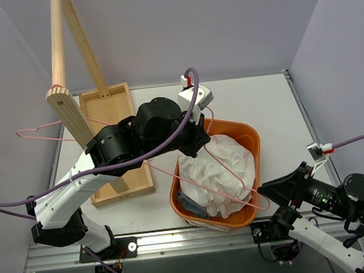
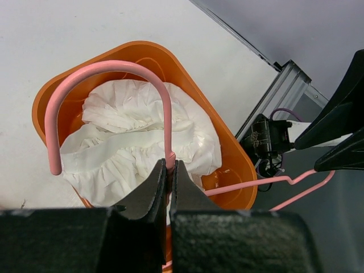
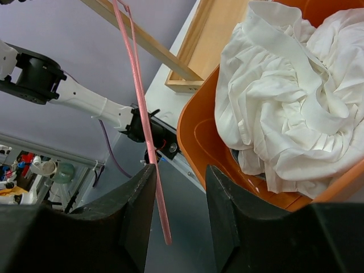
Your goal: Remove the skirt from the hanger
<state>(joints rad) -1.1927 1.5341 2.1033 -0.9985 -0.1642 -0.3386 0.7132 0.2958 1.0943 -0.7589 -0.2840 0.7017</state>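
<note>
The white worktop (image 1: 269,102) lies bare behind and to the right of the load; walls close it in on three sides. A wooden stand (image 1: 59,71) rises from a tray base at the left and leans toward the rear wall. A second pink hanger (image 1: 36,131) hangs from it and juts past the worktop's left edge.

The orange basket (image 1: 249,133) sits just beside that base, its near rim close to the worktop's front rail. The white skirt (image 1: 217,172) lies bunched inside the basket and fills most of it. Whether any fabric still grips the wire cannot be told.

The pink hanger (image 2: 108,65) is raised over the skirt, one arm reaching out past the basket's near-right corner. The left gripper (image 2: 169,168) has its jaws clamped on the hanger's neck, below the hook. The right gripper (image 3: 181,169) sits at the basket's near-right corner, jaws apart, with the hanger's wire in the gap by one finger and not pinched.
</note>
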